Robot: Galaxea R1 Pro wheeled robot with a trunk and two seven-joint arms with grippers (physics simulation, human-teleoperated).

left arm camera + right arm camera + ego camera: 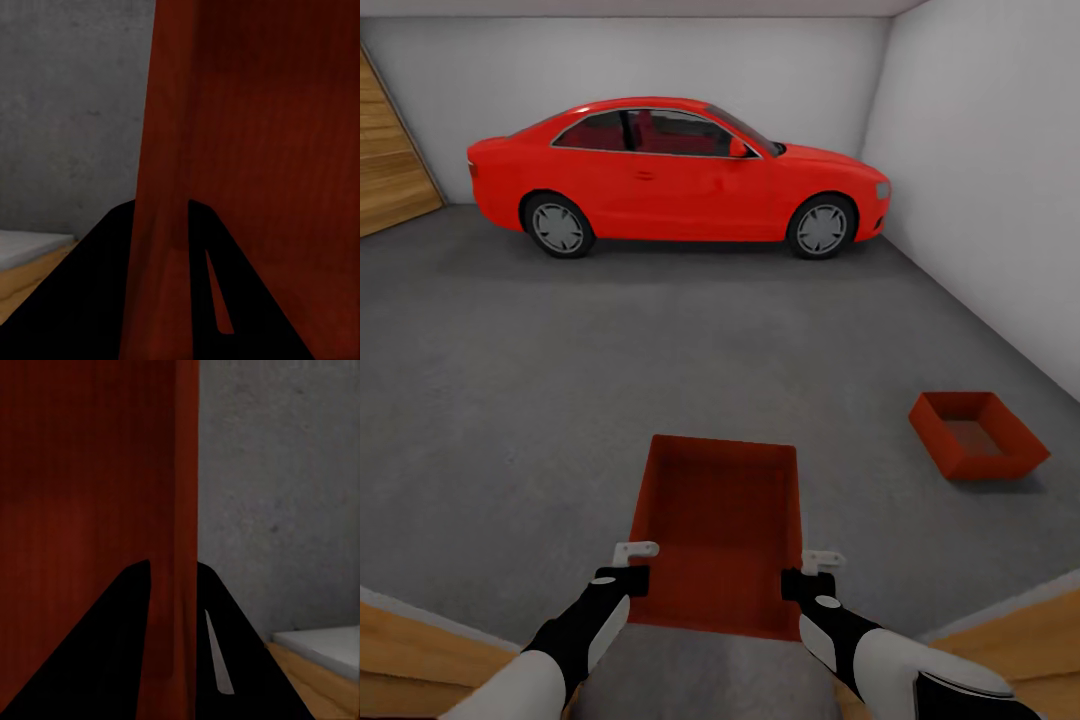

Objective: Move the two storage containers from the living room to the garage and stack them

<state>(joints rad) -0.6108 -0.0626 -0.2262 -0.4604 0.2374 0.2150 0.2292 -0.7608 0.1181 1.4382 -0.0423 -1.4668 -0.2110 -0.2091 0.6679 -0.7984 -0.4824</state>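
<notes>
At the bottom centre of the head view, the carried container (720,530) hangs over the garage floor (560,400) — left tool (628,570) and right tool (812,575) each clenched on a side wall. The other container (977,435) sits at right on the concrete. Carrying stage, I judge — next, steer right and lower it squarely into that bin.

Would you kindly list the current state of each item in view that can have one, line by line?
Held container: lifted off the floor, open side up, empty, gripped on both long walls.
Second container: resting on the grey floor, upright, empty, nothing stacked on it.
Left pincer: shut on the held container's left wall.
Right pincer: shut on its right wall.
Red car: parked, doors closed.
</notes>
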